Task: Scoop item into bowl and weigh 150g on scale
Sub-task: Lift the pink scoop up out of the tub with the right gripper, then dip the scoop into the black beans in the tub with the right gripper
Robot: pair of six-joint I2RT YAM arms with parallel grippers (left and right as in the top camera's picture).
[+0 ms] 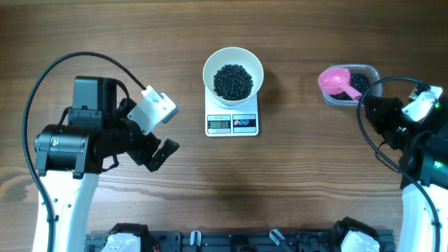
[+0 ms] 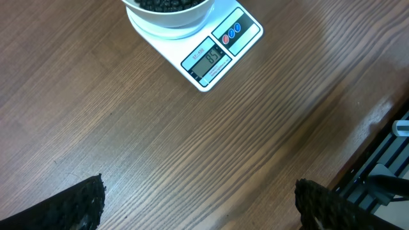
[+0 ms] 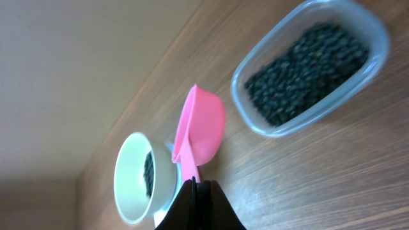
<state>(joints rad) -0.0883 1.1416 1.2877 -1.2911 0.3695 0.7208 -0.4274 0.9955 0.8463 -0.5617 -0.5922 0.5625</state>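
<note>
Clamping pink scoop (image 3: 201, 131), right tool (image 3: 197, 186), left tool (image 2: 201, 203) apart, scale (image 1: 232, 124) display facing near side

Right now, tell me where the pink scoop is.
Overhead view: the pink scoop is on the right side, over the left end of the clear tub, right of the white bowl; the shut right gripper holds its handle.

The bowl (image 2: 169, 19) holding beans (image 2: 167, 4) sits on the scale (image 2: 220, 48); the left end effector (image 2: 198, 211) gapes wide.
</note>
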